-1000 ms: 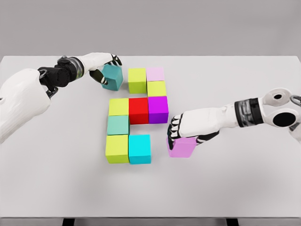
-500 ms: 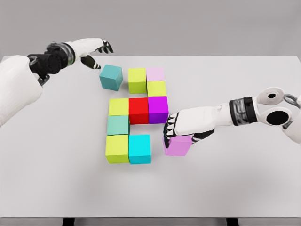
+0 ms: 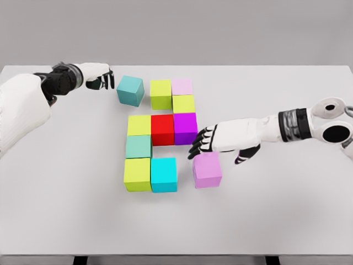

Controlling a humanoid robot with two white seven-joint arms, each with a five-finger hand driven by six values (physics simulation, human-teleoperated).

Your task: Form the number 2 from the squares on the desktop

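the violet cube (image 3: pixel 207 170) sits on the worktop (image 3: pixel 287 210) at 3 o'clock of the cyan cube (image 3: pixel 164 174), a gap between. right robot hand (image 3: pixel 209 142) rests fingers spread at its 12 o'clock edge, gripping nothing. it looks rigid, light, smooth: pinch opposite side faces. left robot hand (image 3: pixel 99 77) hangs loosely curled, empty.

Surface (image 3: pixel 287 215): plain light grey, no pattern. Blocks, all solid colours: teal block (image 3: pixel 130 90); yellow-green block (image 3: pixel 161 94); pale pink block (image 3: pixel 182 86); second yellow-green block (image 3: pixel 184 104); third yellow-green block (image 3: pixel 139 125); red block (image 3: pixel 162 130); purple block (image 3: pixel 185 128); sea-green block (image 3: pixel 138 147); fourth yellow-green block (image 3: pixel 137 174); cyan block (image 3: pixel 164 174); orchid-pink block (image 3: pixel 207 170). Left robot hand (image 3: pixel 98 76): white with black fingertips. Right robot hand (image 3: pixel 216 142): white with black fingertips.
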